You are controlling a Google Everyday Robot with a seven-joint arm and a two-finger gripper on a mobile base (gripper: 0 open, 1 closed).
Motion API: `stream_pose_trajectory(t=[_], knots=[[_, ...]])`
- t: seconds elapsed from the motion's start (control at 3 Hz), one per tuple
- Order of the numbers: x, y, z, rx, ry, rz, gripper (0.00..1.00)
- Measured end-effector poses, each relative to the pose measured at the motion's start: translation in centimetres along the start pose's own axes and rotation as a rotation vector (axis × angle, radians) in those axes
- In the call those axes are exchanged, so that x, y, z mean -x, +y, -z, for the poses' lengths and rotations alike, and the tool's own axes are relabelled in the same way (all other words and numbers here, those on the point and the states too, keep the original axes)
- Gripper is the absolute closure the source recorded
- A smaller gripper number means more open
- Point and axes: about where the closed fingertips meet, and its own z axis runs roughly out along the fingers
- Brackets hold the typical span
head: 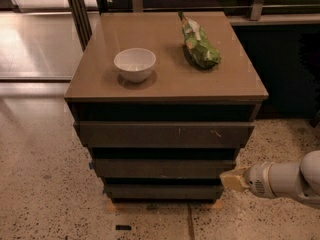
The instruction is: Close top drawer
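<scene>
The top drawer (165, 134) is the wide dark grey-brown front just under the tabletop, with small pale scratches right of centre. It looks wider than the two fronts below it and stands a little forward of them. Its inside does not show. A dark gap lies between it and the tabletop. My gripper (233, 179) comes in from the lower right on a white arm. Its pale tip is near the right end of the lower drawer fronts, below the top drawer and apart from it.
A white bowl (134, 63) and a green snack bag (200, 46) lie on the brown cabinet top (165, 86). Two narrower drawer fronts (162, 167) sit below. Speckled floor surrounds the cabinet, with a dark counter at the right and a metal railing behind.
</scene>
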Motion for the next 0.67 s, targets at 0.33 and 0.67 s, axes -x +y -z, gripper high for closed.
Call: stream_pose_trajectory(t=[0.33,0.67], knots=[[0.82,-0.18,-0.63,-0.008,0.001,0.023,0.47],[0.82,-0.18,-0.63,-0.008,0.001,0.023,0.23]])
